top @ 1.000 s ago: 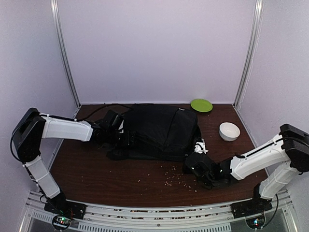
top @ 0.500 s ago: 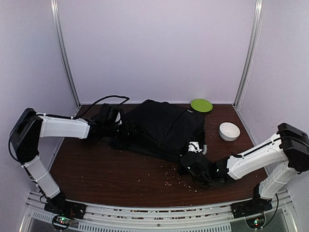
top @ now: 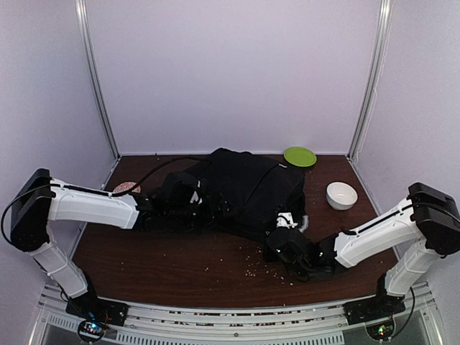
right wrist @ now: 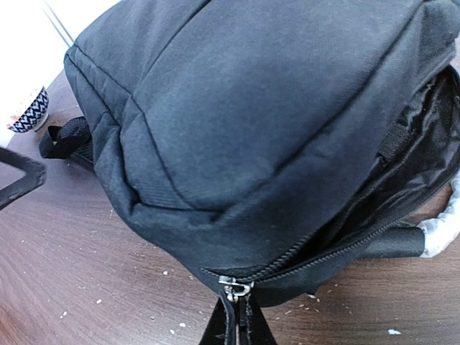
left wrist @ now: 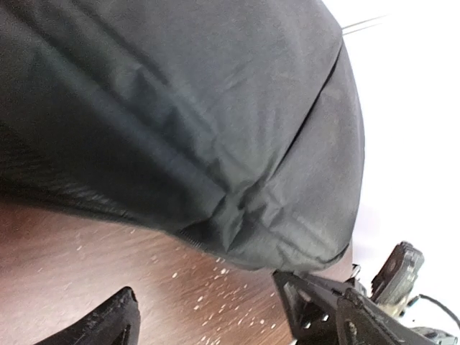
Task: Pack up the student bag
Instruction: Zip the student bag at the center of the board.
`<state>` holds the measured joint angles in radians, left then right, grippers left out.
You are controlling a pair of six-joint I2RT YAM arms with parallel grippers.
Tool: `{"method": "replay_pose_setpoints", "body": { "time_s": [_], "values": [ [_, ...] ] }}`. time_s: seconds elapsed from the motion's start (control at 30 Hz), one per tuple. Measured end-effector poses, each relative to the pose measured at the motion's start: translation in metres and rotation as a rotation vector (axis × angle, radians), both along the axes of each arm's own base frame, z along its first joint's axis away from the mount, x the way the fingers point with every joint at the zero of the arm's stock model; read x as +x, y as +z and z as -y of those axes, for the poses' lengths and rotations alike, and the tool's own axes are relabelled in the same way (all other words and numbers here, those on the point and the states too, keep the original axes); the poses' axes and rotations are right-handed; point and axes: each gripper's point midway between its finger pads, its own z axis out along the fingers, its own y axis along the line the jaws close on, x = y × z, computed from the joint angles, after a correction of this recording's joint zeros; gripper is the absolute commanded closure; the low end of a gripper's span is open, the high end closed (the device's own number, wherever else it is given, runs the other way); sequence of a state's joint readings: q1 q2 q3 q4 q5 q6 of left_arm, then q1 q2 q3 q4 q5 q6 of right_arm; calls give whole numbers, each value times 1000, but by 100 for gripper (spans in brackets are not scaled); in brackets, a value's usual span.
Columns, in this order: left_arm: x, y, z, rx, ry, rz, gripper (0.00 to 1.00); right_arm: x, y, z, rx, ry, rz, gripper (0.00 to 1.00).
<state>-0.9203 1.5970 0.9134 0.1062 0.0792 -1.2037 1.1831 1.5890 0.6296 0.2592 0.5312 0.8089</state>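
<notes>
The student bag [top: 248,188], a big black fabric backpack, lies on the brown table [top: 180,266]. My right gripper [top: 285,237] sits at its near right corner. In the right wrist view this gripper [right wrist: 238,310] is shut on the metal zip pull [right wrist: 237,289]. To the right of the pull the zip gapes and shows black lining [right wrist: 424,154]. My left gripper [top: 203,206] is at the bag's left front edge. In its own view it [left wrist: 215,316] stands open over bare table just below the bag [left wrist: 187,122], holding nothing.
A green plate [top: 300,156] sits at the back right and a white bowl [top: 341,195] right of the bag. Pale crumbs [top: 264,264] dot the table in front. A patterned bowl [right wrist: 25,115] and a white wrapped piece [right wrist: 442,228] lie beside the bag.
My left gripper has opened wider and slid right along the bag's front edge. The bag's back has lifted and bunched. My right gripper stays shut at the zip, shifted slightly left.
</notes>
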Motion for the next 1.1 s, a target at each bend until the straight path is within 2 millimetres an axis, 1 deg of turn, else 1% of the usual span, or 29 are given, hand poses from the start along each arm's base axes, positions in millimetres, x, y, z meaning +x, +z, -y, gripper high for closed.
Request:
{"method": "replay_pose_setpoints", "body": {
  "time_s": [0.07,0.23,0.37,0.43,0.53,0.63,0.7,0.83,1.0,1.1],
  "values": [
    [3,-1,8,-25,-1,-16,3,0,1,-2,3,5,1,100],
    [5,-23,27,-51,-23,-90,6,0,3,-6,-2,24,4,100],
    [3,-35,33,-57,-31,-135,9,0,5,-9,-9,37,9,100],
    [4,-36,37,-63,-35,-143,10,0,5,-9,-13,45,8,100],
    [9,-31,47,-82,-44,-138,14,-1,4,-10,-17,56,7,100],
    [15,-27,55,-99,-50,-134,21,-1,5,-12,-22,66,7,100],
    [18,-30,58,-102,-51,-139,28,-1,6,-14,-23,72,9,100],
    [20,-36,56,-99,-47,-150,45,-2,6,-14,-24,78,9,100],
    [22,-37,57,-107,-44,-157,72,-2,6,-15,-24,83,7,100],
    [21,-39,56,-108,-43,-161,92,-3,6,-15,-27,86,8,100]
  ]
}}
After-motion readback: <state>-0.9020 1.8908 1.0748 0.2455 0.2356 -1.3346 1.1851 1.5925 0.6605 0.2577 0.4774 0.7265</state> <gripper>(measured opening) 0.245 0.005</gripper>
